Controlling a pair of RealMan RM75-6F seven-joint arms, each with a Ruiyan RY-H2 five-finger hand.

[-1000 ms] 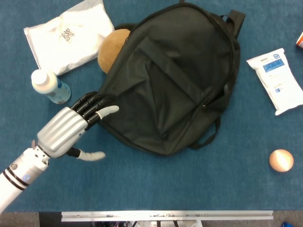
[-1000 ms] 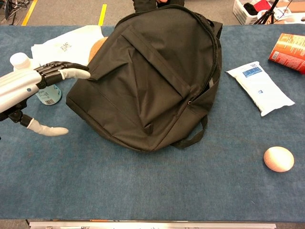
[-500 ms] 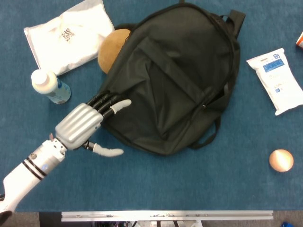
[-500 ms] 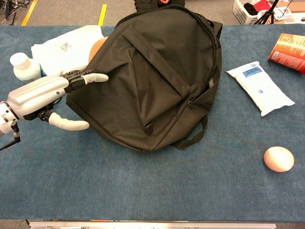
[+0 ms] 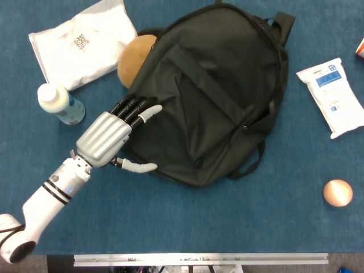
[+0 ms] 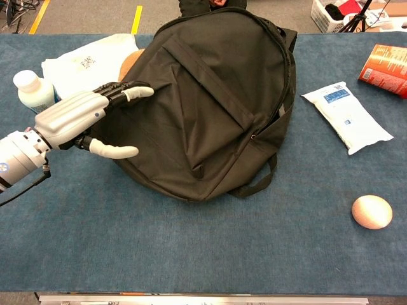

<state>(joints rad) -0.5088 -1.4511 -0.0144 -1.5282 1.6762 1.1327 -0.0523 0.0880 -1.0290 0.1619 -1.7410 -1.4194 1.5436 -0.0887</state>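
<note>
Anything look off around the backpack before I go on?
One thing: a brown round object is half buried under the black backpack's upper-left edge, beside the white bag. The left hand rests on the backpack's left side. Nothing looks spilled or damaged.

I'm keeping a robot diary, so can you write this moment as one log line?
left hand: open, fingers laid on black backpack left edge | right hand: not in view | nearby: brown ball, white bottle, white bag
</note>
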